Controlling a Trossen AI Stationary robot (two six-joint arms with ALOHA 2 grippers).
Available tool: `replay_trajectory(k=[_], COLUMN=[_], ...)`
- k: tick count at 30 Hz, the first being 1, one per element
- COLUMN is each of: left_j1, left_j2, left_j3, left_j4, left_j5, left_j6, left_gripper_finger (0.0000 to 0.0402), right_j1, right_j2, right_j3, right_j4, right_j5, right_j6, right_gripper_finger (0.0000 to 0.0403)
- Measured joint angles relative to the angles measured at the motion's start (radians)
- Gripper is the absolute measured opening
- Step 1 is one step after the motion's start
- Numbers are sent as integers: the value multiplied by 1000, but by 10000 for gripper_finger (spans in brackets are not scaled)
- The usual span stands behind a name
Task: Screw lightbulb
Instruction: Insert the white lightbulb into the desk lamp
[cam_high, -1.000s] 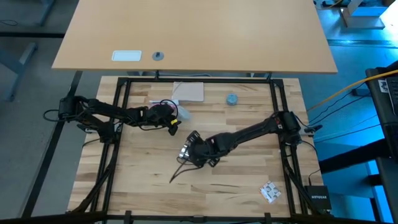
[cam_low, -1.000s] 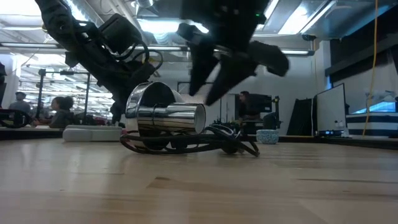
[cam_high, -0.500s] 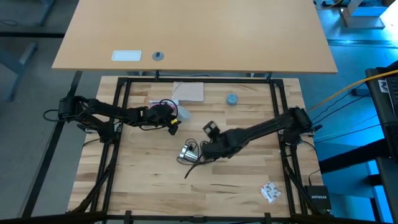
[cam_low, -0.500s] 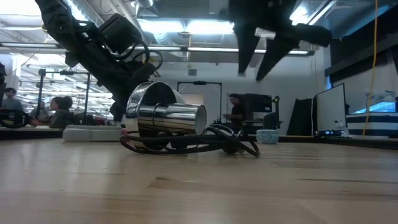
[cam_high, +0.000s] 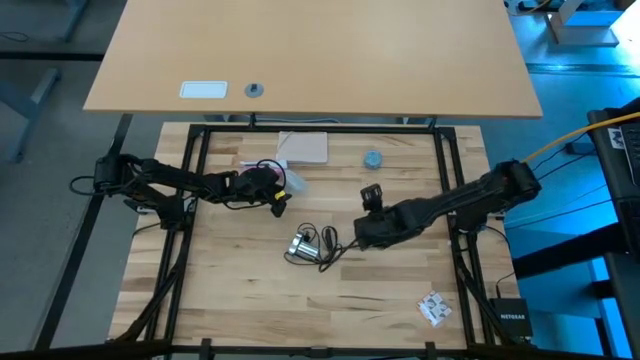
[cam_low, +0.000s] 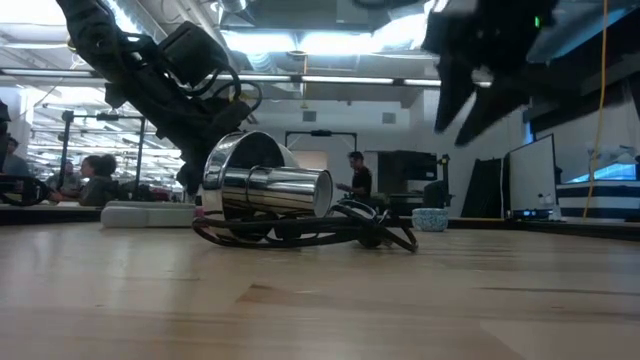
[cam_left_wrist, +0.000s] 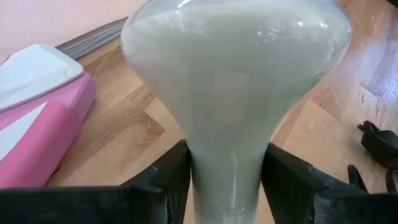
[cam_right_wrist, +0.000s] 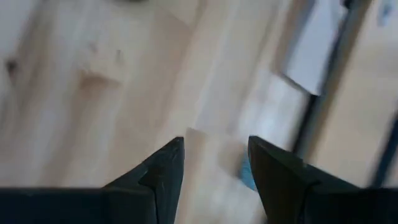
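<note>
Wooden table (cam_high: 240, 290), white frosted lightbulb (cam_left_wrist: 233, 81) pinched by left gripper (cam_left_wrist: 225, 177)

Light butcher-block wooden table (cam_high: 240, 300) carries a black metal frame (cam_high: 320, 127) along its edges. Beyond its far edge stands a plain tan desk (cam_high: 400, 60). Floor at right is lit blue (cam_high: 570, 120). Low view: open workshop hall, ceiling strip lights (cam_low: 330, 42), dark monitors (cam_low: 530, 178) at right, people (cam_low: 355, 180) standing far off.
</note>
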Motion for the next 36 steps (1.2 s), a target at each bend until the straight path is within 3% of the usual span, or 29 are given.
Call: replay_trajectory(k=[6, 11, 19, 28, 32, 36], left_j1=[0, 0, 0, 0, 0, 0], left_j2=[0, 0, 0, 0, 0, 0], left_j3=[0, 0, 0, 0, 0, 0], left_j4=[1, 1, -1, 2, 2, 2], left_j5=[0, 0, 0, 0, 0, 0], left_j6=[0, 0, 0, 0, 0, 0], left_gripper_finger=[155, 155, 155, 155, 155, 155], right_j1=[0, 0, 0, 9, 35, 63], right_j2=[37, 75, 82, 82, 101, 123], right_j3=[-164, -192, -191, -190, -190, -190], right_j4=[399, 540, 546, 578, 680, 816], right_j5=[-194, -269, -287, -386, -361, -255], right_j6=[-4, -5, -5, -47, -110, -140], right_gripper_finger=[182, 182, 182, 182, 182, 182])
